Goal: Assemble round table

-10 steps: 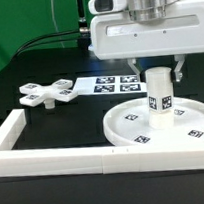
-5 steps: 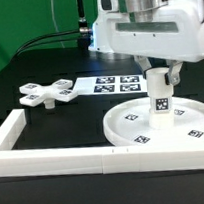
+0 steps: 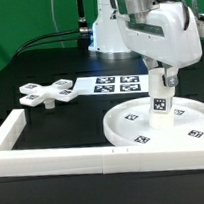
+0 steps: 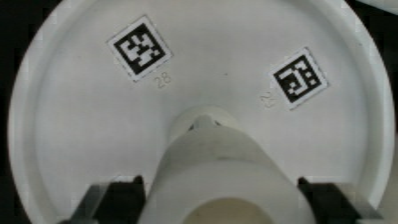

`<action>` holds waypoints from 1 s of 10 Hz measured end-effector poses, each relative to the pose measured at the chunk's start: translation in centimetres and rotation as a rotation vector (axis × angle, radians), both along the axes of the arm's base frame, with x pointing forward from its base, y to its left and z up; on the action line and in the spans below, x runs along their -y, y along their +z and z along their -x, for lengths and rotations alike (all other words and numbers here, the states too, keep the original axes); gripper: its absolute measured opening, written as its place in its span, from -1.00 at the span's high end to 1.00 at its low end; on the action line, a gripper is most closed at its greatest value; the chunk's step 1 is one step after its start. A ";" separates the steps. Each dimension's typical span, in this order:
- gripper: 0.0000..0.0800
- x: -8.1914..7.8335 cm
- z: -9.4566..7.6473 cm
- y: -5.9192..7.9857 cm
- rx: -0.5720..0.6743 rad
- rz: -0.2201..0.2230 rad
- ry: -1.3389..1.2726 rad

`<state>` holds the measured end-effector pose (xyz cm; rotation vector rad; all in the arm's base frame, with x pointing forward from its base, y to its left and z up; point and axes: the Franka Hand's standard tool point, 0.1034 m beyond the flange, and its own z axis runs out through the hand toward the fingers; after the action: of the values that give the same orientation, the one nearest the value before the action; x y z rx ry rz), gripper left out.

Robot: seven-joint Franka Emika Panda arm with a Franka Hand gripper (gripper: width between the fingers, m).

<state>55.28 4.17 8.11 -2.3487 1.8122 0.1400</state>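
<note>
The large rimmed round disc (image 3: 127, 125) lies flat on the table at the exterior view's right. The short cylinder leg (image 3: 162, 102) stands upright at its middle. My gripper (image 3: 164, 80) comes down from above and is shut on the leg's upper end. In the wrist view the leg (image 4: 222, 165) fills the space between my two dark finger pads (image 4: 121, 196), with the disc (image 4: 214, 60) and two of its tags beyond it. The cross-shaped piece (image 3: 47, 92) lies apart on the black table at the exterior view's left.
The marker board (image 3: 114, 84) lies flat behind the disc, between it and the cross-shaped piece. A long white square-bar frame (image 3: 55, 159) runs along the front and up the exterior view's left side. The arm's base stands at the back.
My hand has turned about its upright axis while staying on the leg. The leg stays standing at the disc's middle. The cross-shaped piece has not moved.
</note>
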 end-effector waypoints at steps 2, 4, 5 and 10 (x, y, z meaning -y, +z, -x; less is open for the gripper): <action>-0.46 -0.1 0.0 0.0 0.003 -0.002 0.016; -0.57 -0.1 0.1 0.0 0.020 0.001 0.148; -0.61 -0.2 0.1 0.0 0.026 0.002 0.181; -0.62 0.3 0.1 -0.3 0.113 0.016 0.641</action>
<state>55.22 3.90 7.81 -2.7926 0.9597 0.0680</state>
